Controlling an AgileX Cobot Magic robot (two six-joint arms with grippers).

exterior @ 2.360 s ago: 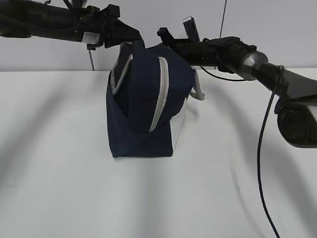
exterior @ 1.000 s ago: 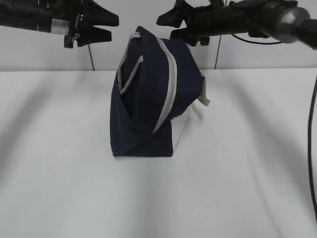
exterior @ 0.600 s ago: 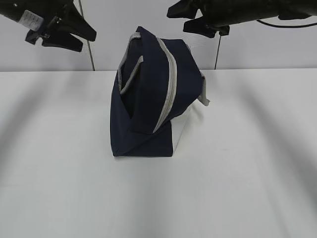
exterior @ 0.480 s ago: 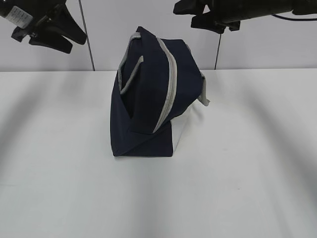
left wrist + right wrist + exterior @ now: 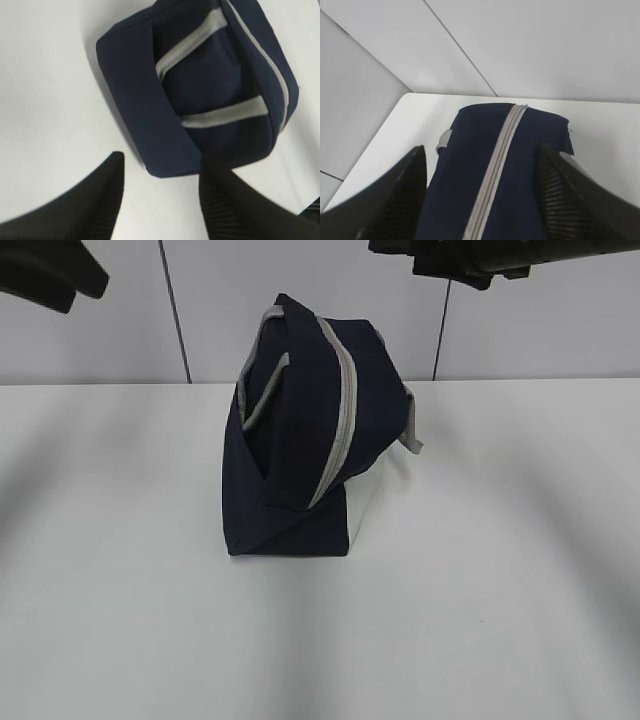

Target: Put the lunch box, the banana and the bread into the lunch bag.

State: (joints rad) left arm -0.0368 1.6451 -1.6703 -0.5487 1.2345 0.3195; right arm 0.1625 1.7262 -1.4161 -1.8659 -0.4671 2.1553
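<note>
The navy lunch bag (image 5: 295, 455) stands on the white table (image 5: 120, 620), its grey zipper strip (image 5: 343, 410) running over the top and looking shut. My left gripper (image 5: 60, 275) is at the top left edge, high above the table. In the left wrist view it (image 5: 161, 161) is open and empty, looking down on the bag (image 5: 200, 85). My right gripper (image 5: 420, 255) is at the top edge, above and right of the bag. In the right wrist view it (image 5: 481, 149) is open and empty over the bag's zipper (image 5: 497, 160). The lunch box, banana and bread are out of view.
Grey strap handles (image 5: 258, 390) hang on the bag's left side and one (image 5: 412, 435) on its right. A white panelled wall (image 5: 200, 320) stands behind the table's far edge.
Both grippers have risen and drawn away from the bag's top, the left going up and left, the right up and right. The bag stands still, a little taller than 2.4 s ago.
</note>
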